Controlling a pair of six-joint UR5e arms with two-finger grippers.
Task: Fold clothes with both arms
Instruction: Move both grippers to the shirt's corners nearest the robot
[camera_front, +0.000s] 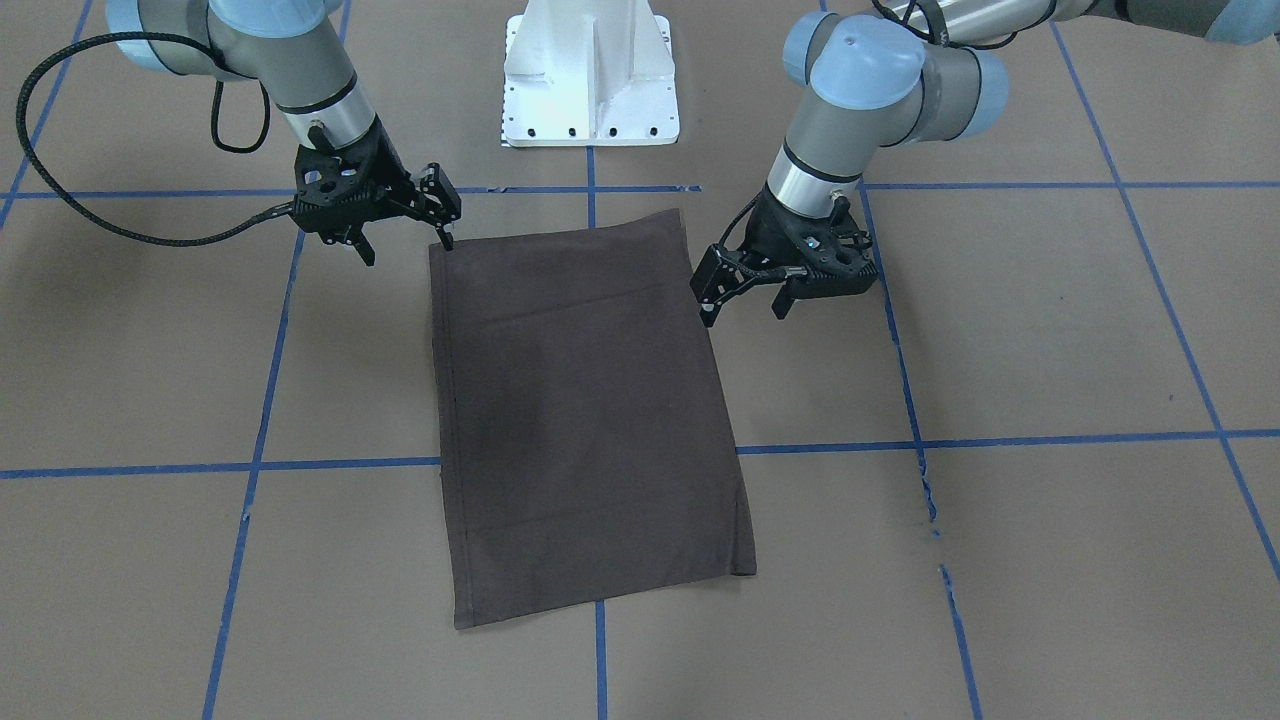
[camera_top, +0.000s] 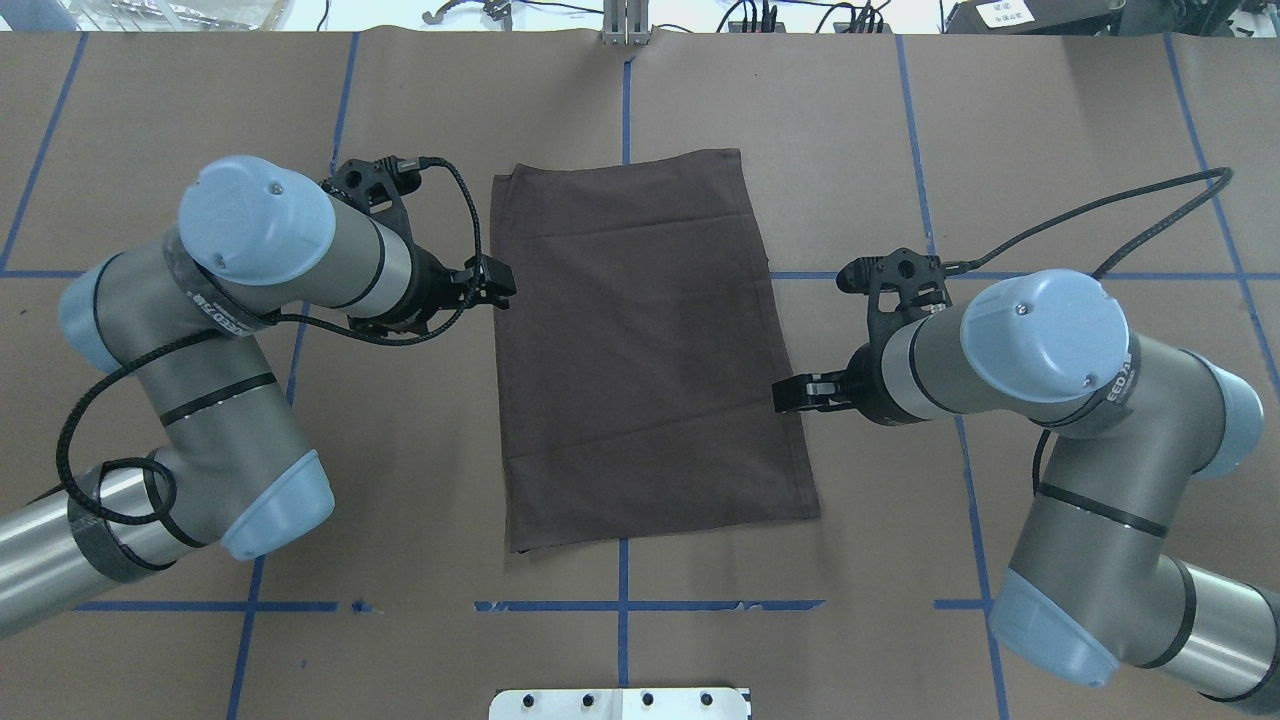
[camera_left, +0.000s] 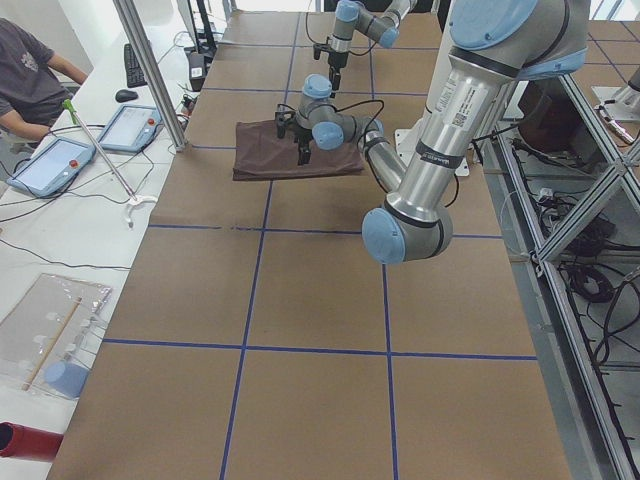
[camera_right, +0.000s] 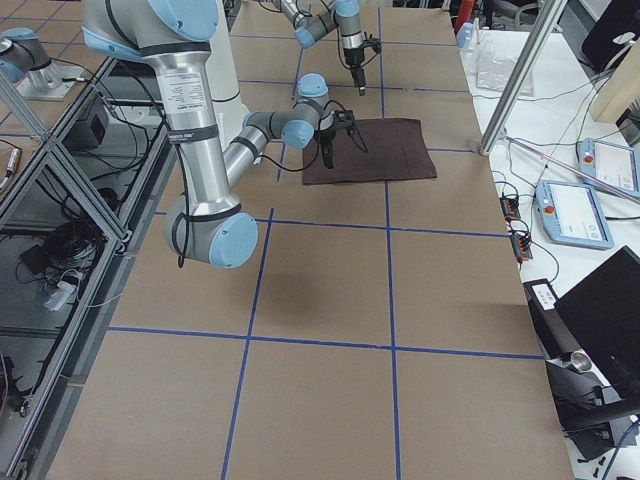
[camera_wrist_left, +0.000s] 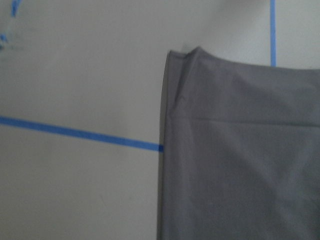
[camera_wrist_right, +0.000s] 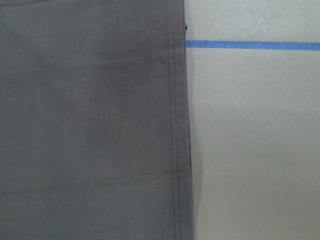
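The clothes are one dark brown T-shirt (camera_front: 590, 420) (camera_top: 640, 350), folded into a flat rectangle at the table's middle. Its collar, logo and labels are hidden. My left gripper (camera_front: 744, 308) (camera_top: 500, 285) hovers open beside one long edge of the shirt and holds nothing. My right gripper (camera_front: 405, 248) (camera_top: 790, 395) is open and empty at the opposite long edge, near the corner closest to the base. The left wrist view shows a layered corner of the T-shirt (camera_wrist_left: 240, 160) over blue tape. In the right wrist view a stitched edge of the T-shirt (camera_wrist_right: 90, 120) lies flat.
The white pedestal base (camera_front: 590, 80) stands at the robot side of the table. Blue tape lines (camera_top: 622, 606) grid the brown tabletop. A seated person (camera_left: 30, 80) and tablets (camera_left: 50, 165) are at a side bench beyond the far edge.
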